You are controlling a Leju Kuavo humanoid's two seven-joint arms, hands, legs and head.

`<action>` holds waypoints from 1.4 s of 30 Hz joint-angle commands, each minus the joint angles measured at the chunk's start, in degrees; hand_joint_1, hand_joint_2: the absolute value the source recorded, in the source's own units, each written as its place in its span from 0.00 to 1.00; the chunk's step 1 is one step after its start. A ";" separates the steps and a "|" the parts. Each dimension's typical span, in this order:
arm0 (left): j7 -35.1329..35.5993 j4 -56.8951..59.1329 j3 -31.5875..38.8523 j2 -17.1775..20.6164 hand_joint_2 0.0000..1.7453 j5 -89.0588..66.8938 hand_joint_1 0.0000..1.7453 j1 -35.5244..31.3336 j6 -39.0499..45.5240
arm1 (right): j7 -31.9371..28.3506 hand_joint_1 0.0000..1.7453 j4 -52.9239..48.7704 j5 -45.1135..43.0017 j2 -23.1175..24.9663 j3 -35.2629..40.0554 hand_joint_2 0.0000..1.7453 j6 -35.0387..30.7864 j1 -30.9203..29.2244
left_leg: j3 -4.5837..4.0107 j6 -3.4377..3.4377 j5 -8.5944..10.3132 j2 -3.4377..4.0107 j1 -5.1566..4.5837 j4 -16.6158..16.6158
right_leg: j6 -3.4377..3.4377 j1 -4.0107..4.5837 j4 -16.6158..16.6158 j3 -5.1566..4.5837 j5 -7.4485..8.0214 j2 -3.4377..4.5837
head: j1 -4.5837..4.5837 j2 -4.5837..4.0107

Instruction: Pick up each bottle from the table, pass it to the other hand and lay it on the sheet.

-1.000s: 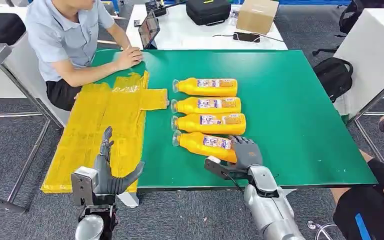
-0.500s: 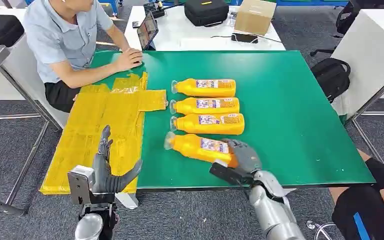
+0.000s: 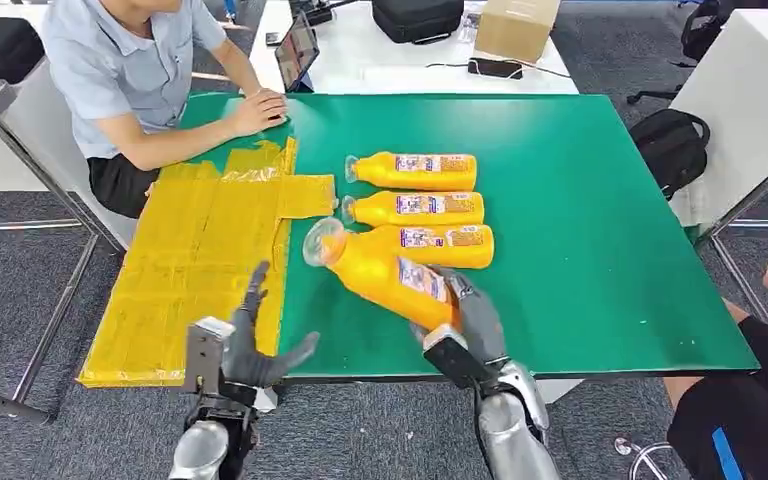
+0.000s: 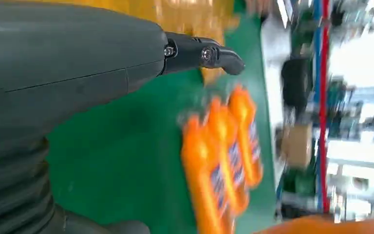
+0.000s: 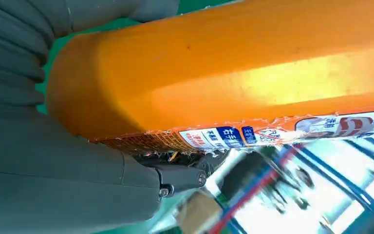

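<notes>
My right hand (image 3: 468, 322) grips the base of an orange bottle (image 3: 382, 274) and holds it lifted and tilted over the green table (image 3: 600, 200), its clear cap toward the yellow sheet (image 3: 200, 250). The right wrist view shows that held bottle (image 5: 233, 73) close up, fingers (image 5: 180, 176) wrapped under it. Three more orange bottles lie in a row on the table: the far one (image 3: 412, 171), the middle one (image 3: 415, 208) and the near one (image 3: 450, 245), partly behind the held one. My left hand (image 3: 252, 345) hovers open at the table's front edge beside the sheet; its wrist view shows the row of bottles (image 4: 224, 156).
A person (image 3: 140, 70) sits at the far left with a hand resting on the table by the sheet's far end. A white table behind carries a black case (image 3: 422, 18) and a cardboard box (image 3: 516, 25). Another person's knee (image 3: 750, 420) is at the near right.
My right hand has lifted the nearest bottle off the table and swung its cap end up and toward the sheet. My left hand has moved right, closer to the table's front edge.
</notes>
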 commanded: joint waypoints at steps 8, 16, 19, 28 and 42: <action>-2.26 4.62 -8.24 0.18 1.00 5.35 0.00 -0.23 -12.34 | -3.63 1.00 10.00 -3.98 2.74 8.69 1.00 4.77 -6.79 | 0.02 0.07 -0.07 0.11 0.08 -0.06 | -0.15 0.10 -0.06 -0.02 -0.03 0.02 | -0.02 0.00; -2.26 4.75 -8.23 0.20 1.00 5.36 0.00 -0.27 -12.31 | -3.67 1.00 9.76 -4.05 2.46 8.76 1.00 4.78 -6.72 | -0.01 0.10 -0.08 0.05 0.04 -0.07 | -0.16 0.07 -0.07 0.02 -0.07 -0.09 | -0.02 0.00; -2.26 4.75 -8.23 0.20 1.00 5.36 0.00 -0.27 -12.31 | -3.67 1.00 9.76 -4.05 2.46 8.76 1.00 4.78 -6.72 | -0.09 0.06 -0.06 0.02 0.04 -0.07 | -0.15 0.07 -0.06 -0.05 -0.06 -0.12 | 0.00 0.00; -1.98 4.77 -7.85 -0.25 1.00 8.91 0.00 -0.33 -14.92 | -4.12 1.00 10.26 -3.23 2.42 10.37 1.00 4.51 -6.46 | -0.06 0.09 -0.07 0.01 0.03 -0.06 | -0.14 0.06 -0.05 -0.05 -0.07 -0.14 | -0.02 0.00; 1.48 4.92 -5.95 -0.31 1.00 26.87 0.00 -3.91 -0.71 | -2.44 1.00 25.08 -1.24 3.65 31.67 1.00 -3.06 -0.87 | -0.16 0.04 -0.05 -0.08 0.12 -0.06 | -0.13 0.13 -0.06 -0.13 -0.07 -0.21 | 0.02 0.00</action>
